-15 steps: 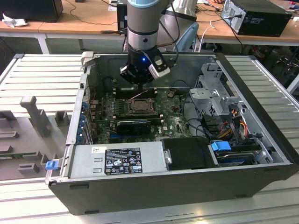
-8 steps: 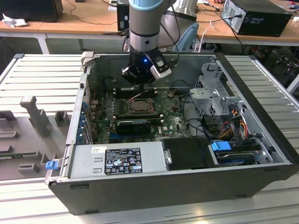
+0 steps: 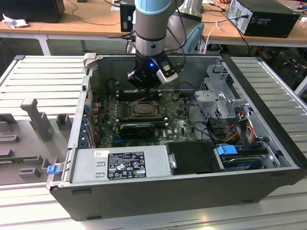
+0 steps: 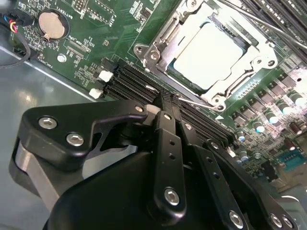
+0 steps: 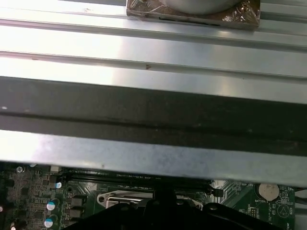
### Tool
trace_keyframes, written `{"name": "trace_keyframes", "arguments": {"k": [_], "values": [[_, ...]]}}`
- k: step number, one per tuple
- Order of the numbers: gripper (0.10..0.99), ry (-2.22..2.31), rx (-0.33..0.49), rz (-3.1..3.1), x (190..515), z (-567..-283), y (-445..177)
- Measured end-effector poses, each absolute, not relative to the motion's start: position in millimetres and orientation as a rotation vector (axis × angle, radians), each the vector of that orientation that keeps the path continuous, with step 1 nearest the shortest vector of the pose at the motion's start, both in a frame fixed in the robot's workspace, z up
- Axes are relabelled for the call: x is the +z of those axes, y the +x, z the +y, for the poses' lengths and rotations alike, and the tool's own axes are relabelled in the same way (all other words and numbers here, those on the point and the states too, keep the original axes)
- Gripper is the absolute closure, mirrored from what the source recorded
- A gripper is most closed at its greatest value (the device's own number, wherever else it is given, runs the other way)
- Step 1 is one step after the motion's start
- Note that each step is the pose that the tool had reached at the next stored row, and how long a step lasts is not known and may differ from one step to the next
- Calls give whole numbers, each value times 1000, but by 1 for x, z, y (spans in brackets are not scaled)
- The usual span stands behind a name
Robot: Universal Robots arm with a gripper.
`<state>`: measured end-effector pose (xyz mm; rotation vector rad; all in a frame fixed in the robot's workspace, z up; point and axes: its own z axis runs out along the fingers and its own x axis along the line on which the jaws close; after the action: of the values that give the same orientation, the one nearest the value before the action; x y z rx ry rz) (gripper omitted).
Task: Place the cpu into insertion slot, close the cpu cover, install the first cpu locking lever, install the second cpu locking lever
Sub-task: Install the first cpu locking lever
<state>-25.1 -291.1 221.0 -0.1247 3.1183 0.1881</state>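
In the second wrist view the cpu [image 4: 211, 43] lies flat in the insertion slot [image 4: 158, 60], pale silvery face up. The cpu cover [image 4: 189, 17] lies closed around it as a silvery frame. A thin locking lever [image 4: 194, 99] runs along the socket's near edge. My gripper [image 4: 167, 99] has its two black fingers pressed together, shut, with the tips right at that lever's end. Whether they pinch the lever I cannot tell. In the exterior view the gripper [image 3: 145, 80] hangs just behind the insertion slot [image 3: 144, 109] inside the open computer case.
Black memory slots [image 4: 127, 79] lie between the gripper and the socket, and a coin battery [image 4: 50, 25] sits beside them. The case [image 3: 86, 100] has a power supply [image 3: 120, 165] in front and a drive cage [image 3: 218, 98] with cables on the exterior view's right. Ribbed aluminium table [image 5: 153, 48].
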Motion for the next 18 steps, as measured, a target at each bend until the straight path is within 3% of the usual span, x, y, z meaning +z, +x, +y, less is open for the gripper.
{"name": "trace_keyframes", "arguments": {"k": [18], "values": [[980,-125,126,3123,202,-289,-19]]}}
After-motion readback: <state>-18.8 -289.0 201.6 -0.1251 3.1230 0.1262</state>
